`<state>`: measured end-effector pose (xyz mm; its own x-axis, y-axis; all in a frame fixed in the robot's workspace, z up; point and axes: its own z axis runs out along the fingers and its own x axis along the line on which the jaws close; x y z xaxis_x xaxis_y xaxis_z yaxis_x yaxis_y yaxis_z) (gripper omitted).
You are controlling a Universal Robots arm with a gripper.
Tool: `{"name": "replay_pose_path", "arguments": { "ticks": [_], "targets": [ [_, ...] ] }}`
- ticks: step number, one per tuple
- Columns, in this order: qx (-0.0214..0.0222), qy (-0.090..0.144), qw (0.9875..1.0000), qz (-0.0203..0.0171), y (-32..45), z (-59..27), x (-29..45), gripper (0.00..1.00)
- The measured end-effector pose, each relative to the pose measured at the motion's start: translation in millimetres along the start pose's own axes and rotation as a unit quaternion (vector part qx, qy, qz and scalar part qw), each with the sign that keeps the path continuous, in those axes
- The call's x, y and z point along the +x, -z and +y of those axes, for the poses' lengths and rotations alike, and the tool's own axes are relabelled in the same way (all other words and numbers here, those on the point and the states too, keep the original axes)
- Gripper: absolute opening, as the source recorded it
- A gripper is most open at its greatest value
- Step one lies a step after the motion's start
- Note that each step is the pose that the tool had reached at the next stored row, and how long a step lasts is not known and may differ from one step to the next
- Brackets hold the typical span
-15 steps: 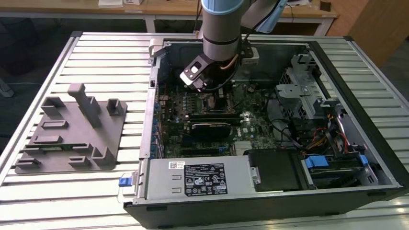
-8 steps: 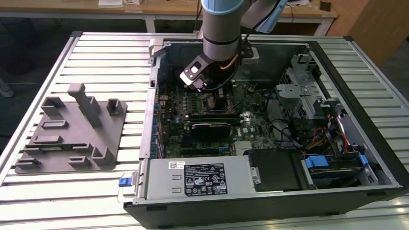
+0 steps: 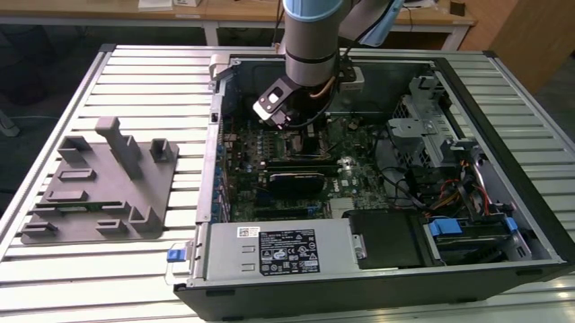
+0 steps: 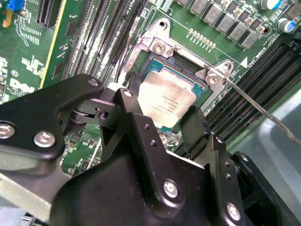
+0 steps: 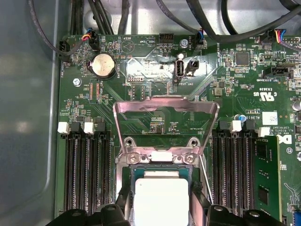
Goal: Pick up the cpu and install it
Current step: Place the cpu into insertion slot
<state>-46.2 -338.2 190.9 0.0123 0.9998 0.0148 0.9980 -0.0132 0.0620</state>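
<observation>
My claw [image 4: 159, 104] is part open around the cpu [image 4: 167, 96], with one black finger [image 4: 136, 122] beside each of two opposite edges. I see the chip's silver top and thin pale rim between the fingers in both wrist views. It lies in the open socket [image 4: 157, 47] on the motherboard [image 4: 28, 61]. I cannot tell whether it is fully seated yet.

Just past the chip in the first wrist view, the socket's metal load plate [image 5: 165, 110] stands tipped up and open. Its thin lever rod [image 4: 254, 103] runs out beside the socket in the second wrist view. Banks of black memory slots [image 5: 87, 174] flank the socket on both sides, and a round coin cell [image 5: 103, 65] sits farther on, near the board's edge.

In the exterior view the arm [image 3: 312, 33] comes down from the upper middle of the frame into the open computer case [image 3: 503, 94]. The power supply [image 3: 279, 249] lies along the case's lower edge. Toward the exterior view's left, a grey tray [image 3: 99, 195] of moulded blocks rests on the slatted surface [image 3: 54, 94], well apart from the case.
</observation>
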Motion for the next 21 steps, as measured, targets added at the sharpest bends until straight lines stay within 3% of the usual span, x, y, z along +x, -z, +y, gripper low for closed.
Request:
{"name": "replay_pose_path", "arguments": {
  "ticks": [8,15,18,20,21],
  "targets": [
    [0.0000,0.000,1.0000,0.0001,12.4,0.8,0.2,0.61],
    [-0.0001,0.000,1.0000,0.0002,12.5,0.8,0.3,0.61],
    [-0.0001,0.000,1.0000,0.0002,12.6,0.8,0.2,0.53],
    [-0.0001,0.000,1.0000,0.0002,12.6,0.8,0.2,0.41],
    [-0.0001,0.000,1.0000,0.0002,12.7,0.8,0.3,0.41]
  ]
}}
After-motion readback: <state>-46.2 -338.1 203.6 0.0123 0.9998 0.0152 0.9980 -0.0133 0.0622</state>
